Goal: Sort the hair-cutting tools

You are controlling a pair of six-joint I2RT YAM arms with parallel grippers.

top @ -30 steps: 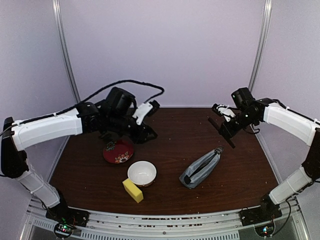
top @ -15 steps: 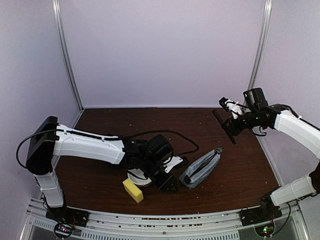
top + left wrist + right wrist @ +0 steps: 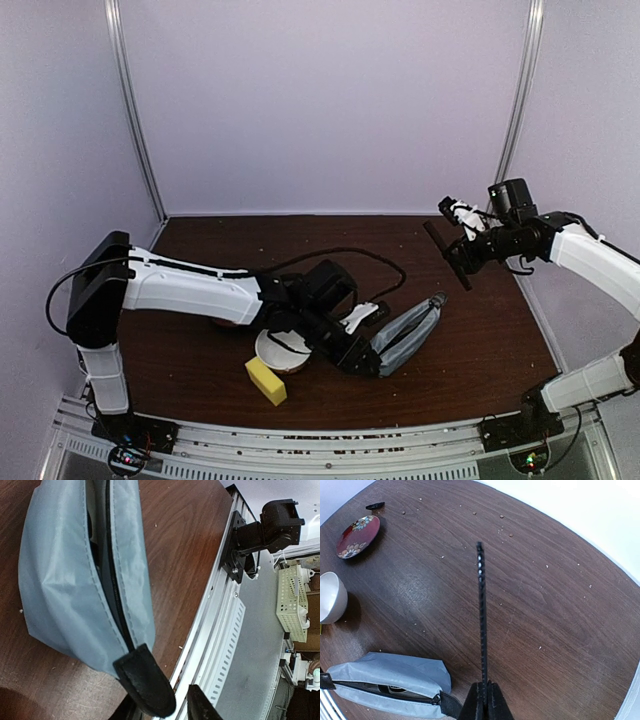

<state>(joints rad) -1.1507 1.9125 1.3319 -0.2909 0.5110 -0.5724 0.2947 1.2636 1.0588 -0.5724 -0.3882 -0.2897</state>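
Note:
My right gripper (image 3: 466, 252) (image 3: 482, 700) is shut on a slim black comb (image 3: 441, 246) (image 3: 481, 610), held edge-on above the table's right side. A grey zip pouch (image 3: 405, 338) (image 3: 390, 680) (image 3: 65, 580) lies on the table with its zip open. My left gripper (image 3: 372, 362) (image 3: 165, 711) is at the pouch's near end. Its fingers (image 3: 201, 706) stand apart on either side of the pouch's black end tab (image 3: 145, 680), with a gap on one side. Something dark shows inside the pouch opening; I cannot tell what it is.
A white bowl (image 3: 281, 351) (image 3: 330, 597) and a yellow sponge (image 3: 265, 381) sit under the left forearm. A red patterned plate (image 3: 357, 536) and a small black object (image 3: 375, 505) lie at the far left. The table's front rail (image 3: 220, 625) runs close beside the pouch.
The left arm swung from above the red plate at the back left down to the pouch's near end. The right gripper drifted slightly right with the comb.

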